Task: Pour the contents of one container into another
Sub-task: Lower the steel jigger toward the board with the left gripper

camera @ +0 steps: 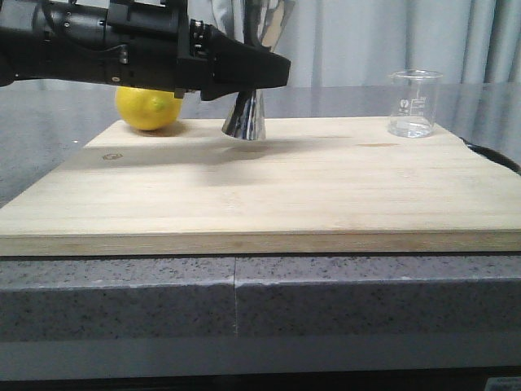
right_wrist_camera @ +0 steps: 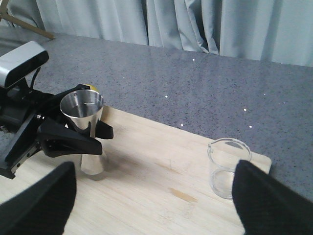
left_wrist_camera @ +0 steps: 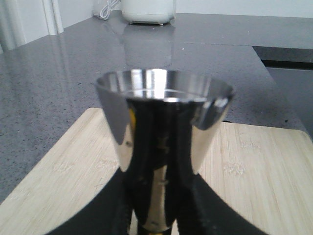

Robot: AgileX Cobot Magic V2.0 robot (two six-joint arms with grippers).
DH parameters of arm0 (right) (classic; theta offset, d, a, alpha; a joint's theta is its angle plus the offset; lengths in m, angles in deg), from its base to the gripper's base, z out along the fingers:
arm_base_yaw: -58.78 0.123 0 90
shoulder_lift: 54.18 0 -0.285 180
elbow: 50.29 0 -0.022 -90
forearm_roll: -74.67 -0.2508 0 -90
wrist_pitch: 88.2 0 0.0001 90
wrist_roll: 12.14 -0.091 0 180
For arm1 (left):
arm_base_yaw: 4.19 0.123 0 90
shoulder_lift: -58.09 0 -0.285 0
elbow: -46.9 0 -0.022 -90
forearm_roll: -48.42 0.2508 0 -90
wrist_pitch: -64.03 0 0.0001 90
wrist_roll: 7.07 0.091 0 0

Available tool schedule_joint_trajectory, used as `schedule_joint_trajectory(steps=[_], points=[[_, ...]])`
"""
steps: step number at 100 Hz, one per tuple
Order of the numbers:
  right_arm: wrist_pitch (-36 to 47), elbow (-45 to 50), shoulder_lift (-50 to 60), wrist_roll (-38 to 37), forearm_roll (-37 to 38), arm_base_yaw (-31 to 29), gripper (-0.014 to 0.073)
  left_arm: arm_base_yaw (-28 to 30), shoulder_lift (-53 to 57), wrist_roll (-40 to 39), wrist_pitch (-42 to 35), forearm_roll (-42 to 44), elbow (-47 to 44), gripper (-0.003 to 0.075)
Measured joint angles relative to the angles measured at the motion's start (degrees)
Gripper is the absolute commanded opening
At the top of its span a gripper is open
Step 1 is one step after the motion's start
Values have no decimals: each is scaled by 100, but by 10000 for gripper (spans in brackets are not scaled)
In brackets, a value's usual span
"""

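Left fingers: the black left gripper [camera: 259,75] is closed around the waist of the shiny steel hourglass-shaped jigger [camera: 244,116], one finger [right_wrist_camera: 63,139] on each side.
Right fingers: the right gripper [right_wrist_camera: 154,196] is spread wide and holds nothing.
Jigger: tilted, base just above the pale wooden board [camera: 269,191], just beside the yellow lemon [camera: 149,107].
Small clear glass beaker [camera: 415,103]: upright at the board's far right corner, well apart from the jigger.
Board: lies on a grey speckled counter [camera: 244,297].

Tilted steel jigger [camera: 244,116] is held just above the board, well apart from the upright clear beaker [camera: 415,103].
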Motion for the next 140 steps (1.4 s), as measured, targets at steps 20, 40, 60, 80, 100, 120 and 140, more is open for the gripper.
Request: schedule_joint_trajectory(steps=[20,40,60,80,100,120,140], points=[[0,0,0,-10,0,0,588,0,0,0,-287,0,0,59],[0,0,0,-10,0,0,588,0,0,0,-381,0,0,59],[0,0,0,-10,0,0,588,0,0,0,-381,0,0,59],[0,0,0,-10,0,0,588,0,0,0,-276,0,0,59],[0,0,0,-10,0,0,588,0,0,0,-169,0,0,59],[0,0,0,-10,0,0,588,0,-10,62,-64,0,0,59],[0,0,0,-10,0,0,588,0,-10,101,-25,0,0,59]])
